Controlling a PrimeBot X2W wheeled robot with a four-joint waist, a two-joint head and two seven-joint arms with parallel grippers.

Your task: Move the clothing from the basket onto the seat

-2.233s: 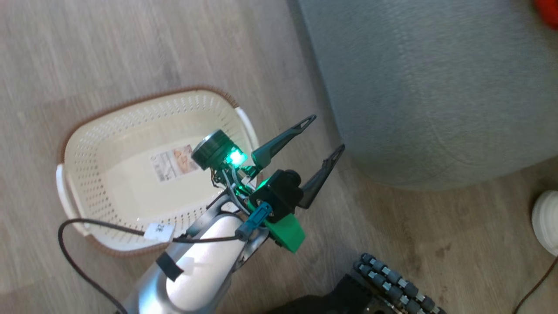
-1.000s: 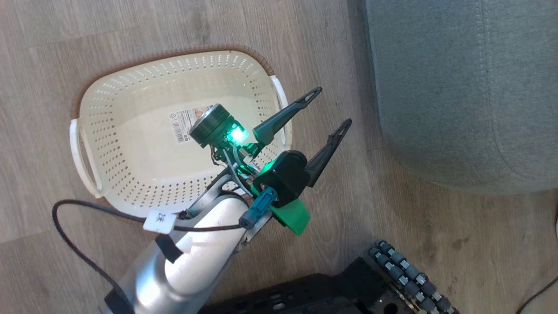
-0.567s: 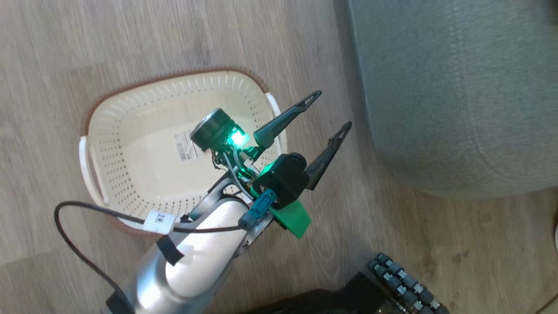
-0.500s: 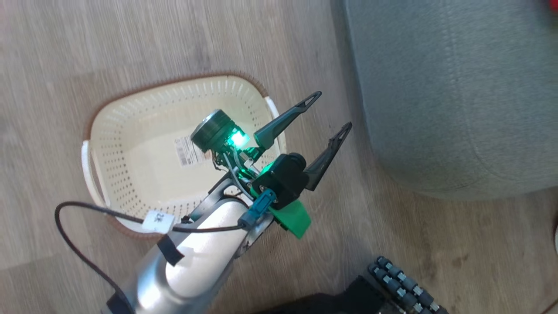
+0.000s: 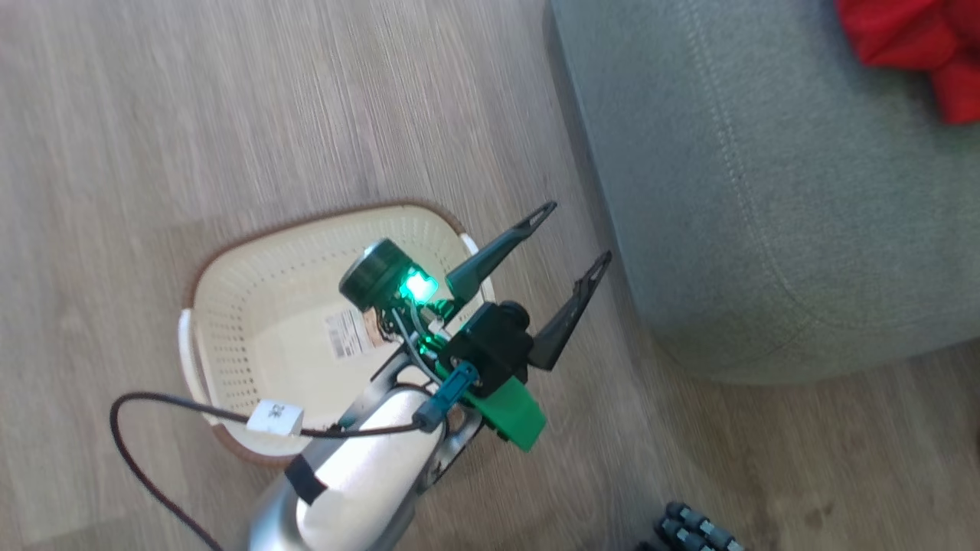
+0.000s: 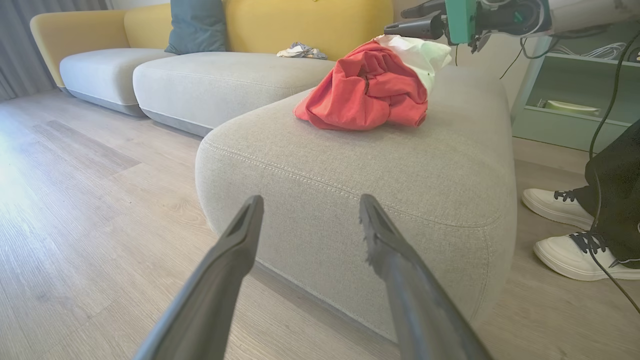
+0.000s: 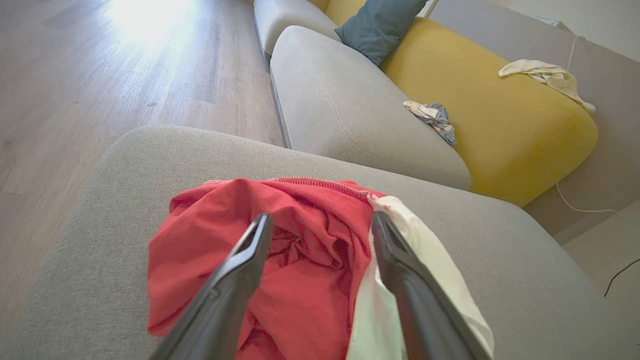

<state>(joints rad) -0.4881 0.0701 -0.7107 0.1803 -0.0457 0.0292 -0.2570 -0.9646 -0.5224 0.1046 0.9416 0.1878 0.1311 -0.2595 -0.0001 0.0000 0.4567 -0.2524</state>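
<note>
The cream basket stands on the wood floor with nothing in it but its paper label. My left gripper hangs open over the floor between the basket's right handle and the grey-green seat; in the left wrist view this gripper faces the seat's side. The red clothing lies on top of the seat. My right gripper hovers open just above that bundle, one finger on each side of its red and white folds.
A yellow sofa with grey cushions, a blue pillow and small cloths lies beyond the seat. A person's white shoes stand on the floor right of the seat. A green shelf is behind them.
The head camera has shifted: the basket now sits lower in the picture and the red clothing has come into view at the top right. The left gripper stays open.
</note>
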